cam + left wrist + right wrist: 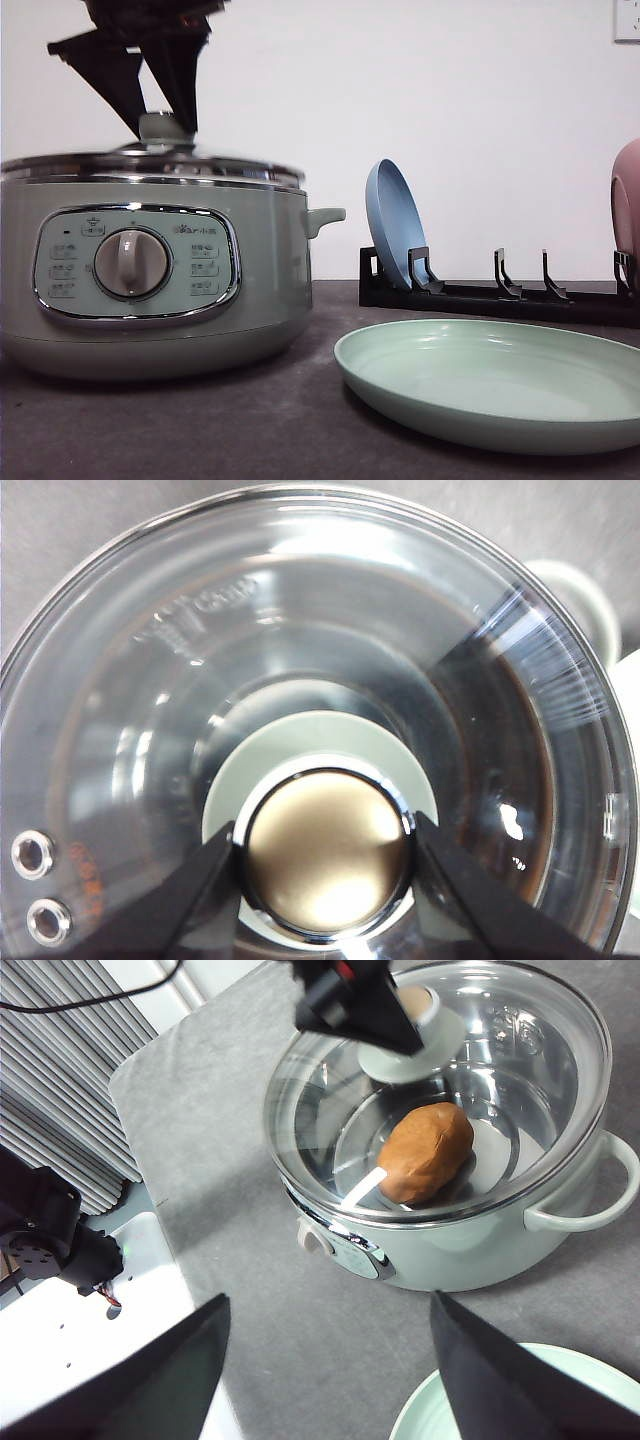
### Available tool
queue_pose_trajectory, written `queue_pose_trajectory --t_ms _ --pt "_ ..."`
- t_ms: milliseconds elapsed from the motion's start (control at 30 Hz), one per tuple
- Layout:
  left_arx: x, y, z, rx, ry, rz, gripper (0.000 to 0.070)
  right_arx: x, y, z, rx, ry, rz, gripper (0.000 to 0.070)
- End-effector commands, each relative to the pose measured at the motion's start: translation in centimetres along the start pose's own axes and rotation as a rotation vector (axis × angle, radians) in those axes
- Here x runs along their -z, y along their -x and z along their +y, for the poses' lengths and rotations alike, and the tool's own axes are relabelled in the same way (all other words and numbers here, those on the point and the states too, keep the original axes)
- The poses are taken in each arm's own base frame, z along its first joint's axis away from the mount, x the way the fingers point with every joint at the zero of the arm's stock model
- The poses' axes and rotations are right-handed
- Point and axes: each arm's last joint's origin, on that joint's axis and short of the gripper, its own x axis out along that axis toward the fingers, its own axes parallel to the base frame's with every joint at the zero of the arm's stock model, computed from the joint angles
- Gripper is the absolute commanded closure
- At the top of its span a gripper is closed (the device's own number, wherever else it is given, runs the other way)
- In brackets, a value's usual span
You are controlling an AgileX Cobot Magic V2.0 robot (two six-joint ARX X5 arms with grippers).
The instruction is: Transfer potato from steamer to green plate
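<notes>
**Lid knob bracketed, potato still under glass**

Left tool (325, 855) is set around the lid knob (328, 852), fingers against both sides; firm clamping cannot be confirmed. Right tool (325, 1360) is held wide open, empty, above the worktop (300, 1330).

Potato (425, 1152) is seen through the glass lid (500, 1050) inside the steamer (150, 270); green plate (490, 385) is empty beside it.

Potato is judged firm, smooth, moderately light; best gripped across its narrow middle.

The front view hides the potato; the right wrist view shows it.
</notes>
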Motion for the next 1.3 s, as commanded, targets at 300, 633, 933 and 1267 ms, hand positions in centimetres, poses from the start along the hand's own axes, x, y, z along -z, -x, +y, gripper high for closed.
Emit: queue_pose_trajectory --t_ms 300,633,933,1267 --pt "1.8 7.7 3.0 -0.088 0.084 -0.193 0.07 -0.5 0.0 0.2 -0.005 0.001 -0.015 0.0303" --pt "4.0 10.7 6.9 -0.198 0.203 -0.22 0.07 -0.5 0.0 0.2 0.005 -0.029 -0.015 0.0303" --pt "4.7 11.1 8.9 -0.248 0.272 -0.212 0.07 -0.5 -0.1 0.1 0.026 -0.063 -0.013 0.0302" --pt "4.9 11.3 9.6 -0.268 0.283 -0.213 0.07 -2.3 -2.0 -0.2 0.022 -0.098 0.016 0.0265"
